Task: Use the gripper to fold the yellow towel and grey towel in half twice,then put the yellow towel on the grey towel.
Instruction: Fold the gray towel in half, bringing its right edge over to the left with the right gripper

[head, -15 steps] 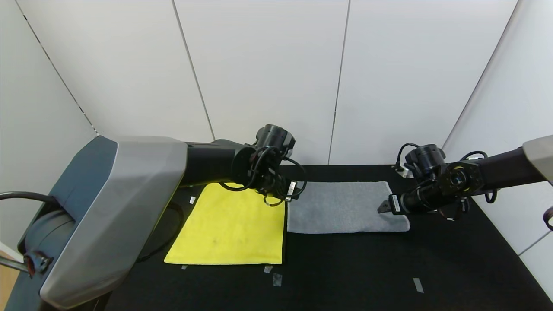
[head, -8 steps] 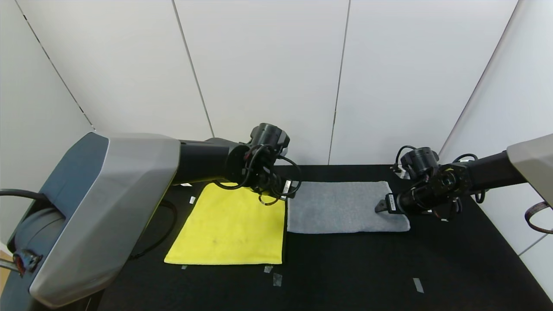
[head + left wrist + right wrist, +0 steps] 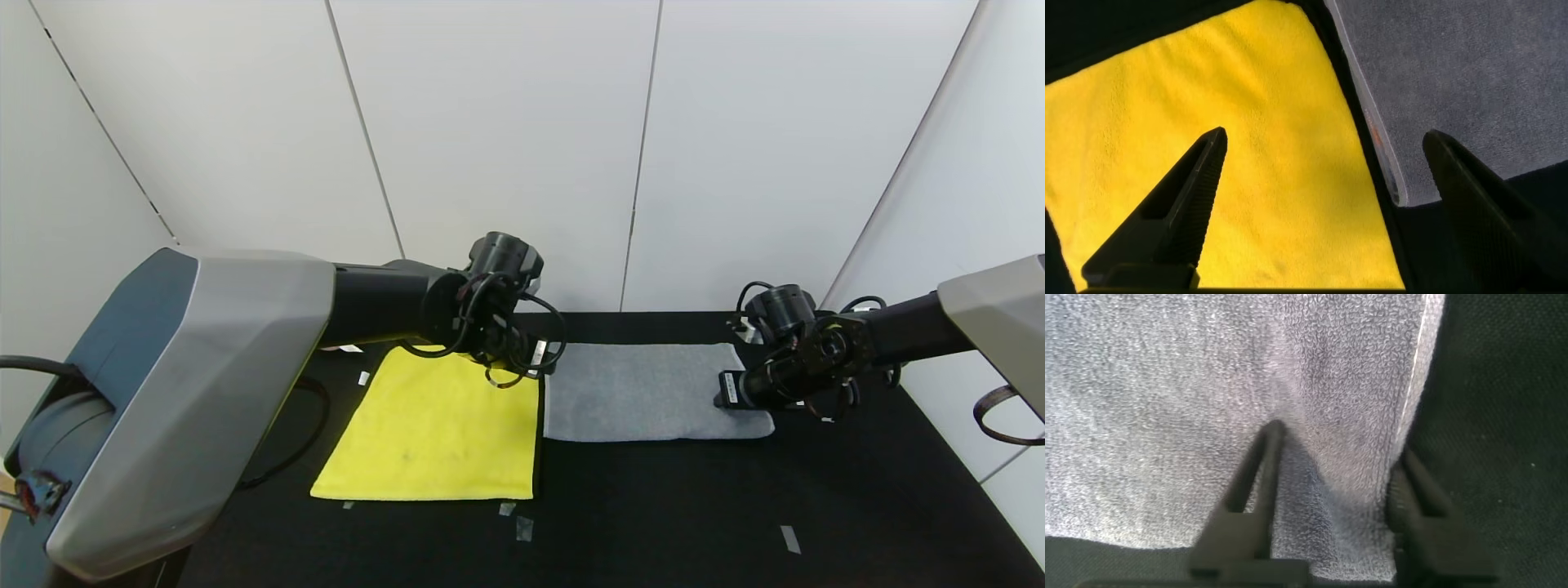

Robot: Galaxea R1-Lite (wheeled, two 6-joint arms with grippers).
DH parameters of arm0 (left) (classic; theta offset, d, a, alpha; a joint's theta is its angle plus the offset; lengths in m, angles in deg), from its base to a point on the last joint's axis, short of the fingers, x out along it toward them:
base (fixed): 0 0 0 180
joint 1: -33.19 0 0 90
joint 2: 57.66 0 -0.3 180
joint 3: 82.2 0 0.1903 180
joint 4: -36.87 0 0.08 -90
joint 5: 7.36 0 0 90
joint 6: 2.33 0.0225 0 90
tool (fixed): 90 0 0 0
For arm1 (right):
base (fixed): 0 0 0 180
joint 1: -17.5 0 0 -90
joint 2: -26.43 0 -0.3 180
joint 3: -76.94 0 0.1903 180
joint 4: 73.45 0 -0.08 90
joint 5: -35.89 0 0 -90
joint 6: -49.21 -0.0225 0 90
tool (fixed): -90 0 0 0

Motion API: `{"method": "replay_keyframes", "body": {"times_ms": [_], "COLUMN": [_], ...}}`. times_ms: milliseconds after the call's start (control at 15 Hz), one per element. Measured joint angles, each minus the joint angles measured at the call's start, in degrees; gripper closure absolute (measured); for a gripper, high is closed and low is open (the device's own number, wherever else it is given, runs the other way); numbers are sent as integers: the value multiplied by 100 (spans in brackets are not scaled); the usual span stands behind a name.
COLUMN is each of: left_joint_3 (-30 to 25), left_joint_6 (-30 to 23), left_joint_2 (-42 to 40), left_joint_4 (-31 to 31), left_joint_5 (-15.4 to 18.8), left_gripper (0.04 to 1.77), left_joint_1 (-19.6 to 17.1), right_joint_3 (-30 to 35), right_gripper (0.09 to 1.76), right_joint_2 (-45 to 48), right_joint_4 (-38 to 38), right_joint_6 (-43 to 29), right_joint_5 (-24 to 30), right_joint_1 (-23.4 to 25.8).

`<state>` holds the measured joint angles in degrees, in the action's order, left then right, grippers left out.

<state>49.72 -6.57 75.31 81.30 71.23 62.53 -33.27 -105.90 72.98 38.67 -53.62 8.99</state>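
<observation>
The yellow towel [image 3: 433, 433] lies flat at the table's left, and the grey towel [image 3: 637, 392] lies as a flat strip just to its right. My left gripper [image 3: 539, 363] hovers open over the gap between their far corners; its wrist view shows yellow towel [image 3: 1249, 163] and grey towel [image 3: 1470, 82] under the spread gripper [image 3: 1323, 135]. My right gripper [image 3: 722, 390] sits low on the grey towel's right end. In its wrist view the gripper [image 3: 1339, 445] pinches a raised ridge of grey towel [image 3: 1167, 416] at the edge.
Black cloth covers the table [image 3: 816, 490]. Small tape scraps [image 3: 522, 527] lie near the front [image 3: 790, 539] and below the yellow towel. White wall panels close off the back and both sides.
The right gripper slid a little left onto the grey towel's end and its jaws closed in on the cloth. The left arm drifted slightly back and left, still open.
</observation>
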Motion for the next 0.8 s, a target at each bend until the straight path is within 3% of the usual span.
{"method": "replay_keyframes", "body": {"times_ms": [67, 133, 467, 800], "left_joint_3": [-9, -22, -55, -63], "left_joint_6": [-2, -2, 0, -5], "left_joint_2": [-2, -5, -24, -38], "left_joint_4": [-5, -5, -7, -2], "left_joint_5": [4, 2, 17, 28], "left_gripper": [10, 10, 10, 10], "left_joint_1": [1, 1, -16, -55], "right_joint_3": [0, 0, 5, -144], "right_gripper": [152, 169, 169, 169], "right_joint_2": [0, 2, 71, 208], "right_joint_4": [0, 0, -52, -304], "right_joint_6": [0, -2, 24, 413], "right_joint_5": [5, 0, -33, -713], "right_joint_1": [-2, -4, 2, 99]}}
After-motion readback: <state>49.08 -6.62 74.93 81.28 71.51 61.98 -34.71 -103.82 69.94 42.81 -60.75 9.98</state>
